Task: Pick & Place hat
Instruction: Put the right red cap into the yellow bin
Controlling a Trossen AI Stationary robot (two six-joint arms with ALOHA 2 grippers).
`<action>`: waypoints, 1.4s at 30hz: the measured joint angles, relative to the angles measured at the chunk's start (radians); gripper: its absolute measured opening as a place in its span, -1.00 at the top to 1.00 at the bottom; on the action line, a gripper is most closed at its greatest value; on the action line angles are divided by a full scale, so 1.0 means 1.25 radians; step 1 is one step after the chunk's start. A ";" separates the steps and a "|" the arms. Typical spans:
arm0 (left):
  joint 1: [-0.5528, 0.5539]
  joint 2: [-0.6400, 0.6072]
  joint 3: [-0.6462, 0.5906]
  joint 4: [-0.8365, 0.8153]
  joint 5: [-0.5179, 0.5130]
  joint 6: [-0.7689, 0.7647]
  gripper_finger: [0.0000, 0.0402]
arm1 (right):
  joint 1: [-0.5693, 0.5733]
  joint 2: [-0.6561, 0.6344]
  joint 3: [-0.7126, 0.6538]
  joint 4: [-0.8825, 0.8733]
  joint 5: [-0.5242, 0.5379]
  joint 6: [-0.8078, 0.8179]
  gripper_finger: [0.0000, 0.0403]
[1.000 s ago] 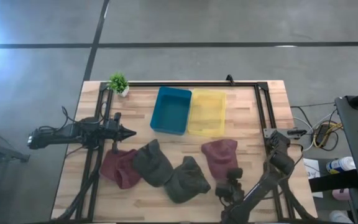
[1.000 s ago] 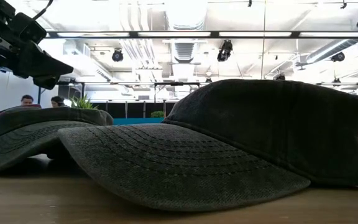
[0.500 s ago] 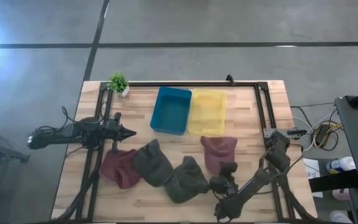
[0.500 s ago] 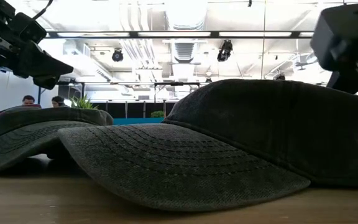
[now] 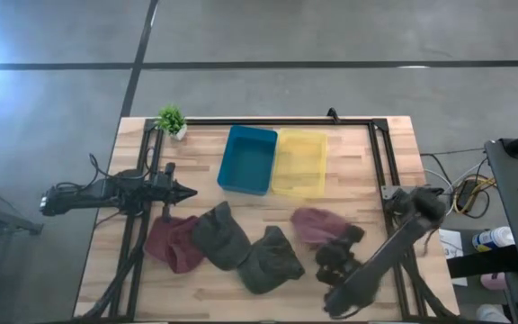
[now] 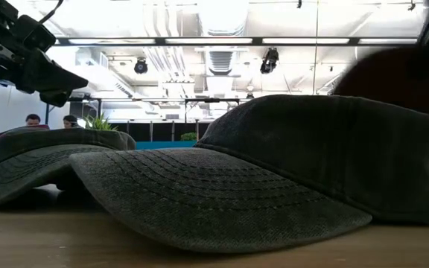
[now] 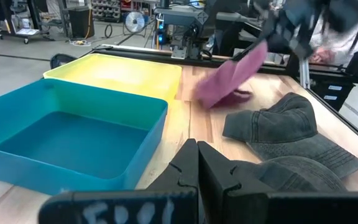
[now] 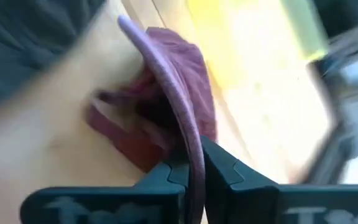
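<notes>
Right gripper (image 8: 194, 171), at the table's 4 o'clock, is pinched on the curved brim of the maroon hat (image 5: 317, 225), whose soft cloth crown sags toward the boards. Left gripper (image 5: 185, 191), fingers pressed together, hovers at 9 o'clock. Two dark washed-denim caps (image 5: 221, 236) (image 5: 271, 261) with stitched brims lie at 6 o'clock, a second maroon cap (image 5: 171, 243) at 7. Rectangular blue bin (image 5: 248, 160) and yellow bin (image 5: 300, 163), smooth plastic, sit touching at 12 on the wood-plank table (image 5: 349, 171).

Two bins (image 5: 273, 160) sit side by side behind four hats (image 5: 241, 243) on the table (image 5: 349, 144).
</notes>
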 joint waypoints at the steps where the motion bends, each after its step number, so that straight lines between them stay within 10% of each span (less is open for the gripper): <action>1: 0.000 0.000 0.000 0.000 0.000 0.000 1.00 | 0.002 -0.058 0.001 0.001 -0.018 0.016 0.93; 15: 0.000 0.000 0.000 0.000 0.000 0.000 1.00 | -0.056 -0.709 -0.209 0.158 -0.283 0.232 0.93; 25: 0.000 0.000 0.000 0.000 0.000 0.000 1.00 | -0.103 -0.749 -0.613 0.461 -0.435 0.284 0.93; 42: 0.000 0.000 -0.002 0.020 -0.006 0.004 1.00 | -0.126 -0.746 -0.628 0.361 -0.360 0.270 0.94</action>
